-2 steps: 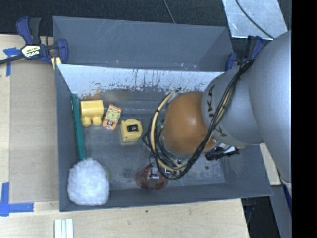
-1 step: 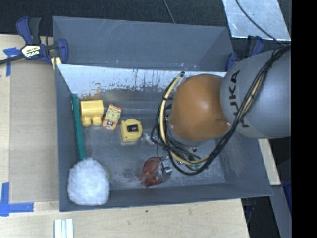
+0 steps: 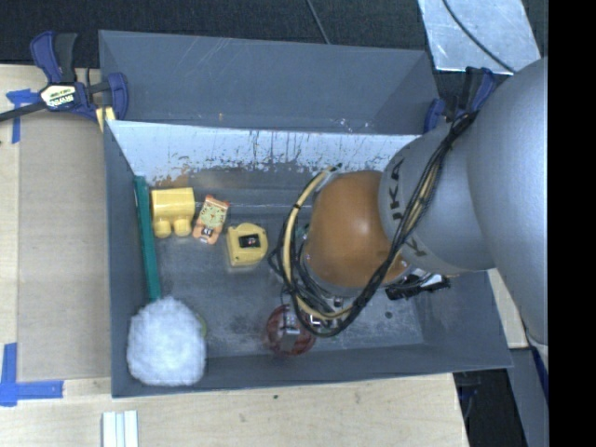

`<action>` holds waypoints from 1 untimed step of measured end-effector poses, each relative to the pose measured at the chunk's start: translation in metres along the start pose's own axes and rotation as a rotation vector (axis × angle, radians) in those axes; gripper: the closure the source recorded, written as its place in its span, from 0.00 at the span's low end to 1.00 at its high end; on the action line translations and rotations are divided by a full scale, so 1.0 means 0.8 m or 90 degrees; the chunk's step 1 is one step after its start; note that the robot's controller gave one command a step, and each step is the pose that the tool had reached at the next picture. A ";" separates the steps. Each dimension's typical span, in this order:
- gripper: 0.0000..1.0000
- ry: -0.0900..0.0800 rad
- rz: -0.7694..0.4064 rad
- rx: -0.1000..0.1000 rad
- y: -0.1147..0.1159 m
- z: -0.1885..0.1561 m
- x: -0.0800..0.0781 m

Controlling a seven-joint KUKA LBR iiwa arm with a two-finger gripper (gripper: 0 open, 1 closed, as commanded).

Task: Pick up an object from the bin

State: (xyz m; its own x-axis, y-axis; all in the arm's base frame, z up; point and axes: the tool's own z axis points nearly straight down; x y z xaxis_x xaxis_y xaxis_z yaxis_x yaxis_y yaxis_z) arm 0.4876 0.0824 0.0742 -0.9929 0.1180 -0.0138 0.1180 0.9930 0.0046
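A KUKA arm (image 3: 484, 184) reaches into a grey metal bin (image 3: 279, 91) from the right in the camera view, its end effector (image 3: 291, 326) lowered to the floor close to the middle of the bin's near wall. At its tip lies a small dark-red rounded thing (image 3: 303, 345), touching the tool or all but touching it. This is by far the nearest thing in the bin, and it looks to be the one any pick from here would turn on. It reads as roughly round, so no long axis can be made out. Whether the end effector is spread, pressed together or already pinching the red thing cannot be told. The orange-brown wrist cover (image 3: 349, 226) and a loop of black and yellow cables (image 3: 298, 250) hang over it, hiding most of the tool and part of the red thing. Well apart, toward the bin's left wall, a yellow tape measure (image 3: 247, 246), a small orange printed packet (image 3: 211, 220) and a yellow block (image 3: 173, 210) sit in a loose row. A green handle (image 3: 146, 245) runs along the left wall to a white fluffy head (image 3: 166, 345) in the near left corner. The floor beneath the arm on the bin's right side is hidden.
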 end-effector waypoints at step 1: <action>0.00 -0.009 -0.312 -0.001 0.004 0.000 -0.004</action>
State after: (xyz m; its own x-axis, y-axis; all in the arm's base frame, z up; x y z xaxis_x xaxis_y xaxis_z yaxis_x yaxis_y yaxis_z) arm 0.4911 0.0856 0.0744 -0.9312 -0.3634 -0.0282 -0.3634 0.9316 -0.0037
